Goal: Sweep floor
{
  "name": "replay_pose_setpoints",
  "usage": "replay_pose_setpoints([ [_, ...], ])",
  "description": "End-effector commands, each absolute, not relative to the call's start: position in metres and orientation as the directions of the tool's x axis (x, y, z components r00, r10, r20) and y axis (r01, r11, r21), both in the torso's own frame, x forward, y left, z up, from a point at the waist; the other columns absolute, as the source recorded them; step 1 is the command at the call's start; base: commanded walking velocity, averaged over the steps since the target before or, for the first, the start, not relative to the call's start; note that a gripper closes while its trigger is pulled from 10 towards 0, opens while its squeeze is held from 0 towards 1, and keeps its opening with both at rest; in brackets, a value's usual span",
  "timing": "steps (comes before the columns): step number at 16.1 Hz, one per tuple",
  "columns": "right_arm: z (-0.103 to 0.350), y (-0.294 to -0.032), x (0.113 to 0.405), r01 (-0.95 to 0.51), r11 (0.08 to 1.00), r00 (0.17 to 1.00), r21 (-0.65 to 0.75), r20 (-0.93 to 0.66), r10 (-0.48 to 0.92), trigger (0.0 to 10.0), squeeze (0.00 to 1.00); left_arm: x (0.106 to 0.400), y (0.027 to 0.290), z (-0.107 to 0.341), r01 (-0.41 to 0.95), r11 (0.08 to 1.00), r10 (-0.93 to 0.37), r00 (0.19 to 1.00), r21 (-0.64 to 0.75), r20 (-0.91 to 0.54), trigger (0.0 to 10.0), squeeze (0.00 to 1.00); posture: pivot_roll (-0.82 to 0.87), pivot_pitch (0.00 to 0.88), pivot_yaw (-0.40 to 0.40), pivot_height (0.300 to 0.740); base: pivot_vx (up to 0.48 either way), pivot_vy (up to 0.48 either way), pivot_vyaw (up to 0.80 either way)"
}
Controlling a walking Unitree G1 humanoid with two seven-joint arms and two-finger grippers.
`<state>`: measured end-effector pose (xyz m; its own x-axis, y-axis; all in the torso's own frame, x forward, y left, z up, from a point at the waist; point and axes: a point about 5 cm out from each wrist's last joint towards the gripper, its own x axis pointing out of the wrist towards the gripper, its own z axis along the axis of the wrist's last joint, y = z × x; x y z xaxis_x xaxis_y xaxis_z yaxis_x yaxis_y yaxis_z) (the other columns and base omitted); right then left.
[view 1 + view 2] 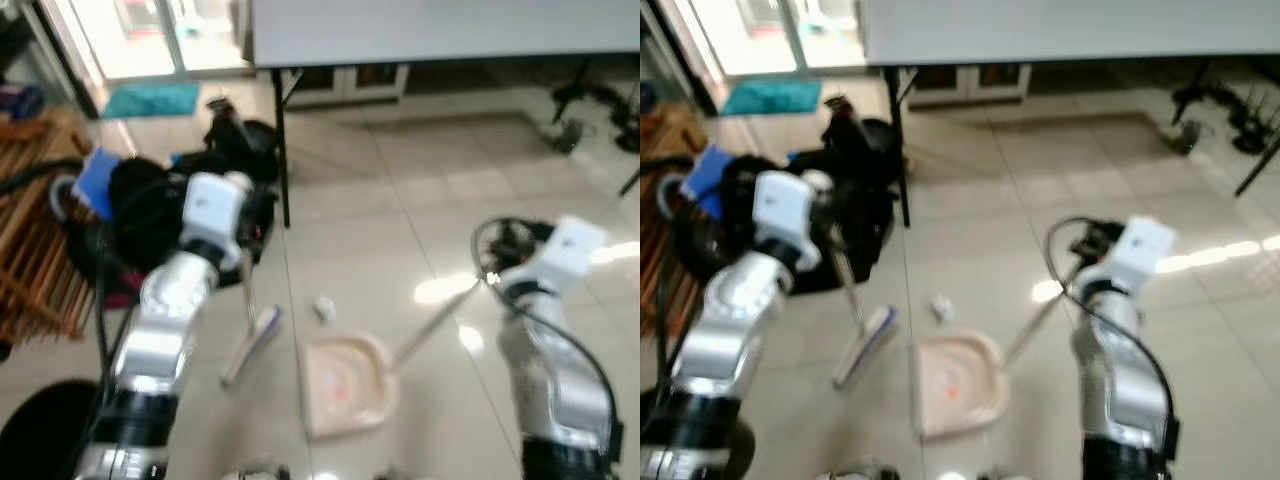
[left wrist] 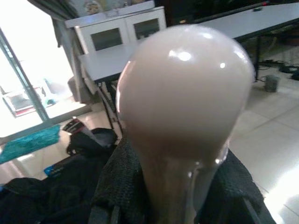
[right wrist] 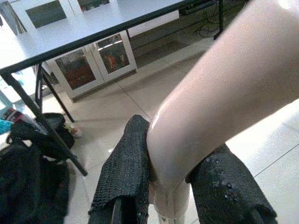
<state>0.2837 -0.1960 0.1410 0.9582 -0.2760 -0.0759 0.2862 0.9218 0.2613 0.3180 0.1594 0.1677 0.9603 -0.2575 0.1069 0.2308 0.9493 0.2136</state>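
- Floor of pale glossy tiles (image 1: 400,200) spreads across the frame, with window glare at right centre.
- The left gripper (image 2: 163,186) has its black fingers (image 2: 117,186) pressed against the neck of the pale beige rounded handle knob (image 2: 182,93) of a small broom (image 1: 248,340), whose flat brush head rests on the tiles at lower centre-left.
- The right gripper (image 3: 170,182) pinches the long pale beige handle (image 3: 224,93) of a pink plastic dustpan (image 1: 345,385), which sits flat on the tiles at lower centre, just beside the brush head.
- A small white crumpled scrap (image 1: 322,307) lies on the tiles just above the dustpan, near the brush head.
- A grey-topped table with black legs (image 1: 283,150) stands along the top of the frame.
- Black bags (image 1: 150,210) are heaped at upper left, beside a wooden slatted rack (image 1: 30,230).
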Motion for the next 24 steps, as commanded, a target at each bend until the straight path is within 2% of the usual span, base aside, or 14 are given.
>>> replay_pose_setpoints([
  [1,0.1497,-0.2026,0.2826,0.289,0.921,0.956,0.261,-0.023,-0.294,10.0,0.0,0.3164,0.1552,0.1685,0.237,0.948,-0.267,0.956,0.214,0.124,10.0,0.0,-0.05,0.093,0.025,0.74,0.375,0.0,0.0],
  [4,0.1477,-0.2014,0.2823,0.272,0.94,0.961,0.205,-0.01,-0.276,10.0,0.0,0.3161,0.1559,0.1654,0.234,0.948,-0.263,0.958,0.216,0.118,10.0,0.0,-0.05,0.09,0.018,0.74,0.374,0.0,0.0],
  [9,0.1508,-0.1973,0.2836,0.25,0.93,0.965,0.27,0.007,-0.261,10.0,0.0,0.3167,0.1537,0.1646,0.233,0.948,-0.263,0.957,0.216,0.123,10.0,0.0,-0.06,0.085,0.016,0.74,0.374,0.0,0.0],
  [15,0.151,-0.2012,0.2858,0.275,0.927,0.958,0.256,0.006,-0.286,10.0,0.0,0.3208,0.1517,0.1673,0.246,0.944,-0.278,0.952,0.22,0.129,10.0,0.0,-0.06,0.081,0.022,0.74,0.374,0.0,0.0],
  [19,0.1497,-0.2026,0.2857,0.283,0.913,0.955,0.295,0.0,-0.296,10.0,0.0,0.3215,0.1514,0.1677,0.245,0.945,-0.277,0.952,0.218,0.132,10.0,0.0,-0.06,0.084,0.023,0.74,0.387,0.0,0.0],
  [21,0.1507,-0.2028,0.2863,0.278,0.914,0.956,0.295,0.005,-0.292,10.0,0.0,0.3222,0.1511,0.168,0.249,0.944,-0.281,0.95,0.217,0.134,10.0,0.0,-0.06,0.086,0.026,0.74,0.388,0.0,-0.8],
  [24,0.1541,-0.2014,0.2863,0.262,0.919,0.959,0.294,0.032,-0.283,10.0,0.0,0.3233,0.15,0.168,0.255,0.942,-0.288,0.948,0.219,0.134,10.0,0.0,-0.06,0.087,0.026,0.74,0.393,0.0,0.0],
])
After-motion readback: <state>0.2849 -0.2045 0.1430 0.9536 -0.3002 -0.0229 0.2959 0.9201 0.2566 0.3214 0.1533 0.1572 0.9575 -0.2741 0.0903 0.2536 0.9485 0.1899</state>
